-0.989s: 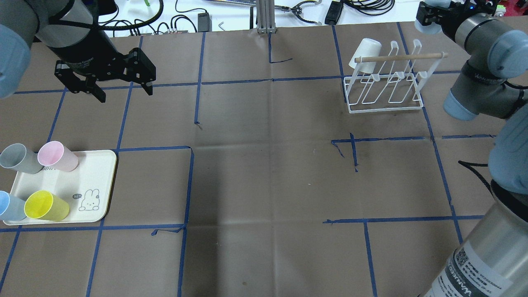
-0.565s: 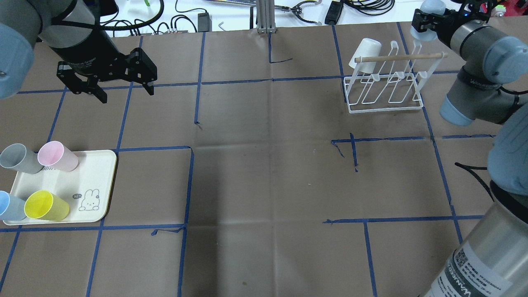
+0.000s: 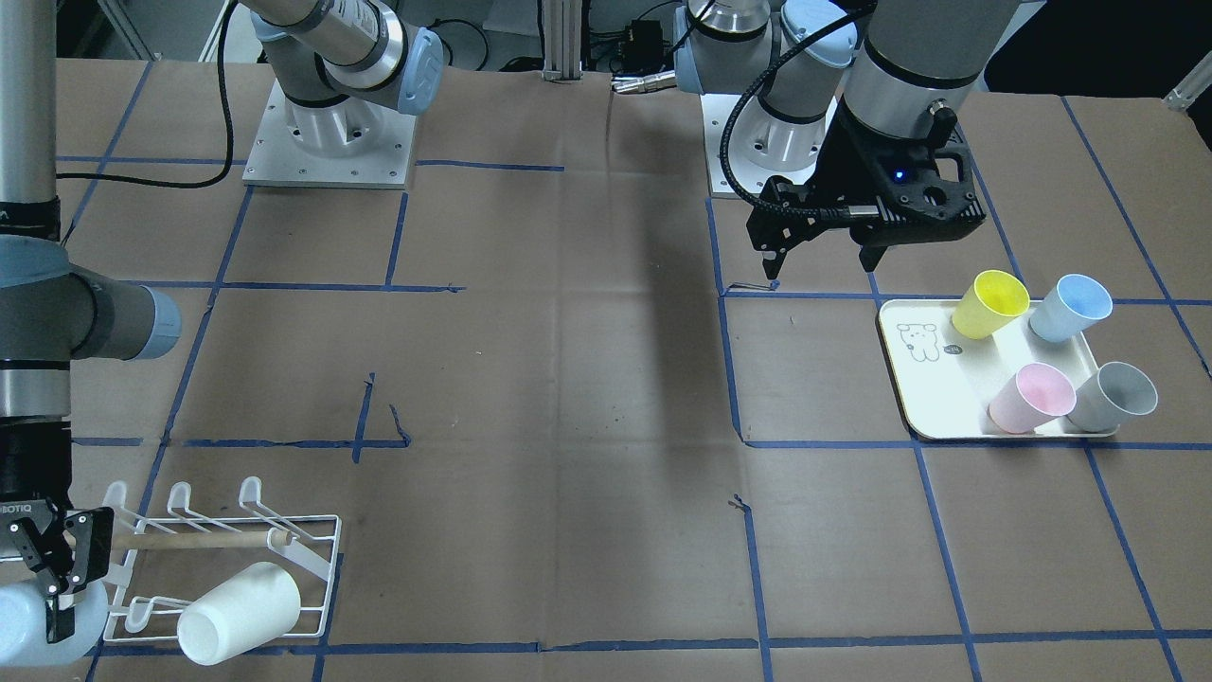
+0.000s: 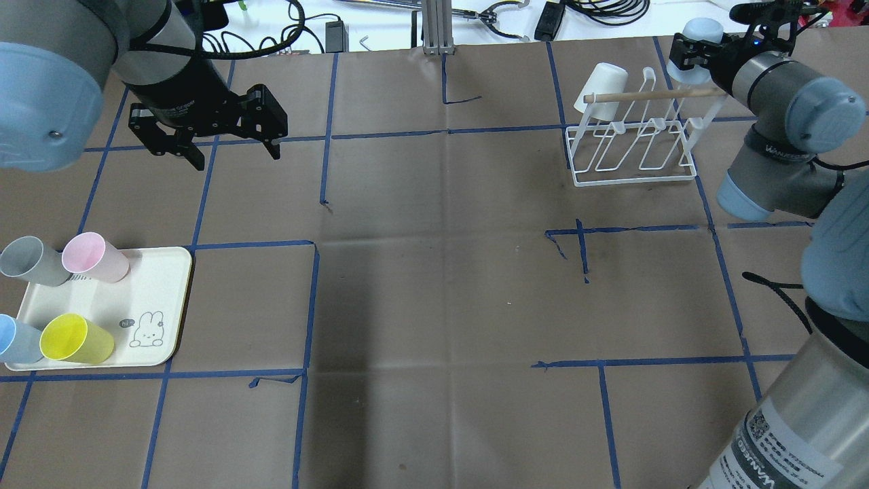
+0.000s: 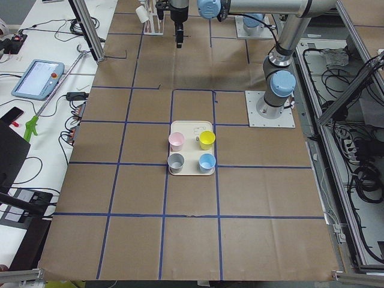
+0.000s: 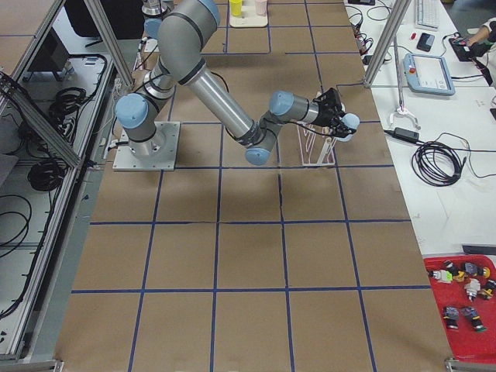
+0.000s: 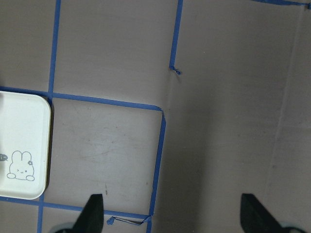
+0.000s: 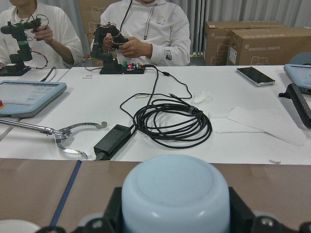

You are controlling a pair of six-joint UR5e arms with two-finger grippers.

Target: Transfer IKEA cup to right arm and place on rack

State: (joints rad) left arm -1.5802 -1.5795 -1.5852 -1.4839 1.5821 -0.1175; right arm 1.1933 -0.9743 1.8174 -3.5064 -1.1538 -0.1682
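Across the tabletop point(image 4: 434, 285): brown paper under a blue tape grid.
Right arm point(image 4: 764, 71): stretched to the rack's outer end.
Left arm point(image 4: 159, 47): raised over the tabletop, beyond the tray.
Tray point(image 4: 153, 285): cream, carrying 4 cups: grey, pink, blue, yellow.
Rack point(image 4: 635, 181): white wire, wooden dowel point(image 4: 652, 95) across; 1 white cup point(image 4: 601, 85) upended on a prong.
Right hand point(image 4: 687, 49): clamped on the pale blue cup point(image 4: 700, 28), just beside the dowel's tip, lowered over the end prong.
Left hand point(image 4: 236, 157): fingers spread, empty.
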